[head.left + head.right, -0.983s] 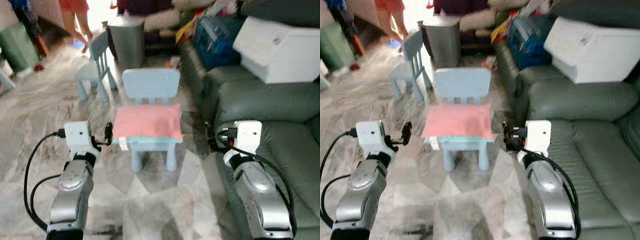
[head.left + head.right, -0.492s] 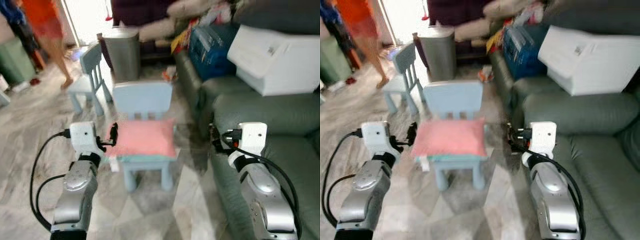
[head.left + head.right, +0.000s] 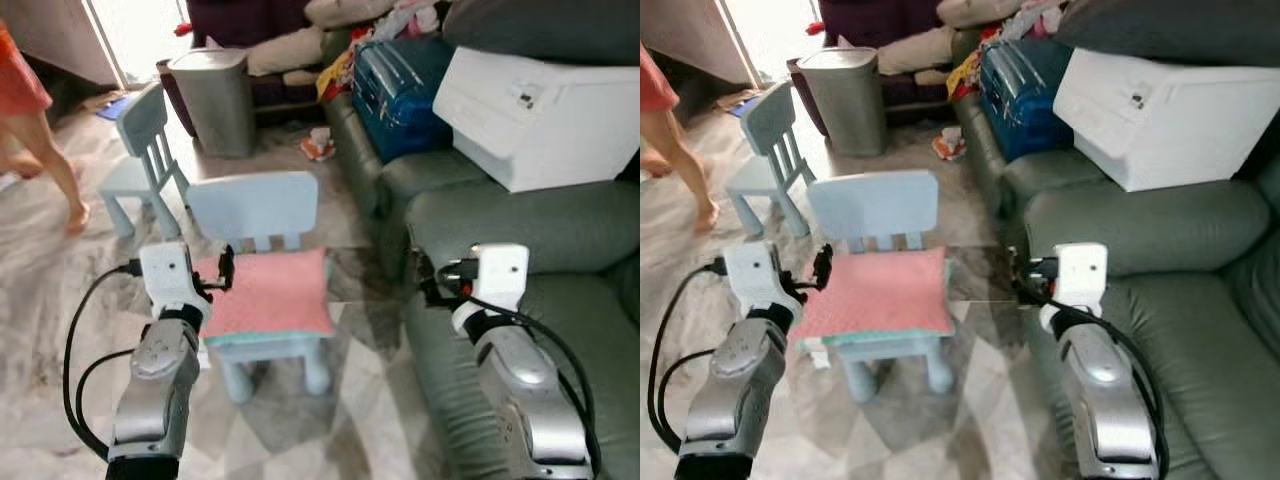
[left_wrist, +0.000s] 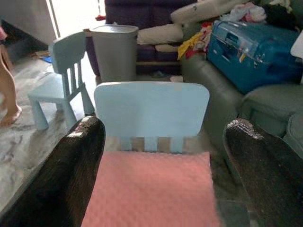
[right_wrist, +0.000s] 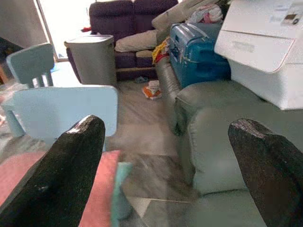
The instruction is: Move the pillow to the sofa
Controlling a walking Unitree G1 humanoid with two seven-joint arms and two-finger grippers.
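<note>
While the pink pillow [image 3: 268, 294] lay flat on the small blue chair [image 3: 255, 213], the left gripper [image 3: 224, 270] hung by its left edge. The sofa [image 3: 1160, 290] stood to the right. From the left wrist, the fingers [image 4: 71, 175] were wide apart. From the right wrist, the right gripper [image 5: 165, 175] was wide open too.

The person [image 3: 30, 130] is cut off (legs and some red clothing visible).

White box [image 3: 540, 95] crowds sofa [image 3: 520, 220] arm; nearer cushion seemingly free.
</note>
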